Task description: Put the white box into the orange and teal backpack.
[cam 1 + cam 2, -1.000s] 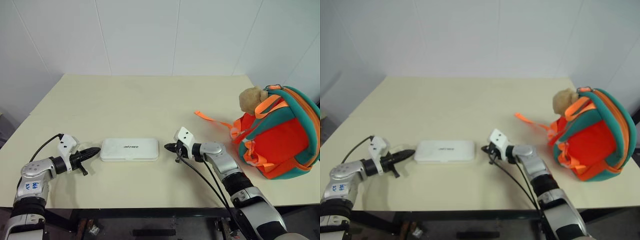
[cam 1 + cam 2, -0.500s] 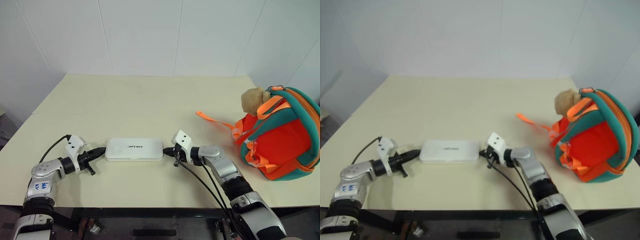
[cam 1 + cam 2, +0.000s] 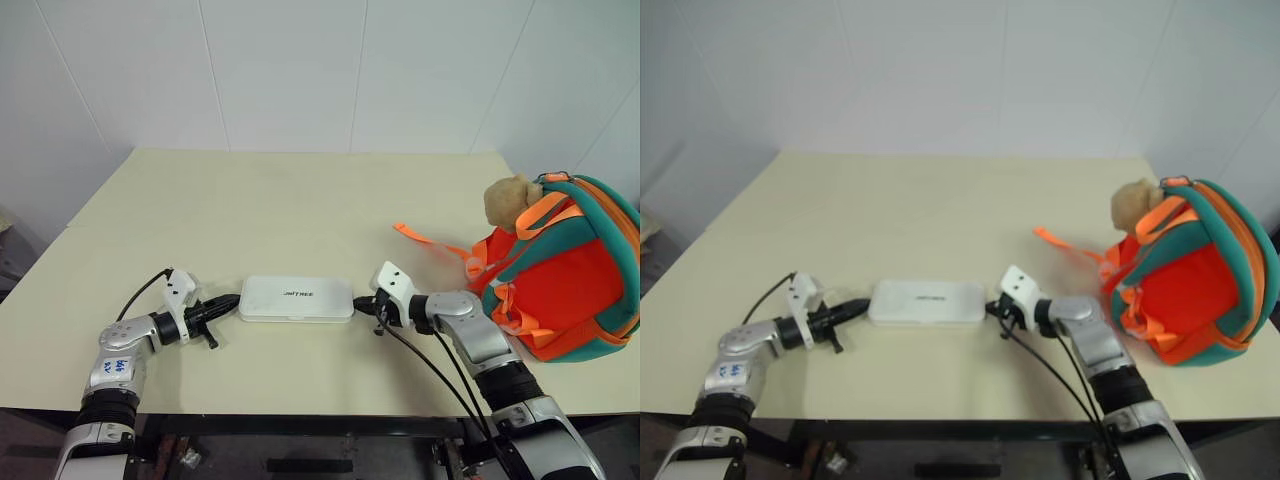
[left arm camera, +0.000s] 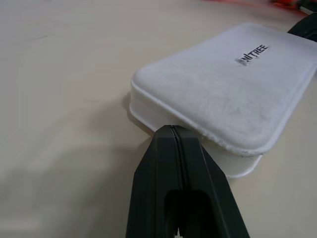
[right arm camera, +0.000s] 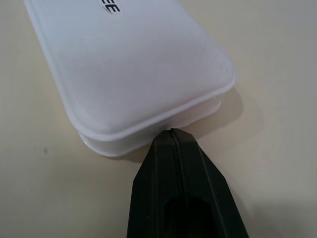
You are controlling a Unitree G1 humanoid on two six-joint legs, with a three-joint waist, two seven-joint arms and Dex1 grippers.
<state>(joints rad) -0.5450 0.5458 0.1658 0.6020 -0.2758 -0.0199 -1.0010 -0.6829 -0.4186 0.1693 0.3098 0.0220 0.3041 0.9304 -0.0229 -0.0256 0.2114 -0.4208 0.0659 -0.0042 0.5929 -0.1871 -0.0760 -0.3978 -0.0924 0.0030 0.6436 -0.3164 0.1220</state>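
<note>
The white box (image 3: pixel 296 299) lies flat on the table (image 3: pixel 280 205) near its front edge, dark lettering on top. My left gripper (image 3: pixel 234 299) is shut, its tip pressed against the box's left end (image 4: pixel 198 136). At the opposite end (image 5: pixel 148 129), my right gripper (image 3: pixel 358 306) is shut too and touches the box. The box sits squeezed between the two tips. The orange and teal backpack (image 3: pixel 558 277) stands at the table's right edge, a tan plush toy (image 3: pixel 508 200) on top, well right of the right gripper.
An orange strap (image 3: pixel 425 239) trails from the backpack across the table, behind the right arm. Black cables run from both wrists over the front edge. A white wall closes off the table's far side.
Both closed grippers met the box's ends and slid it to the right, toward the backpack. The camera view shifted a little as well.
</note>
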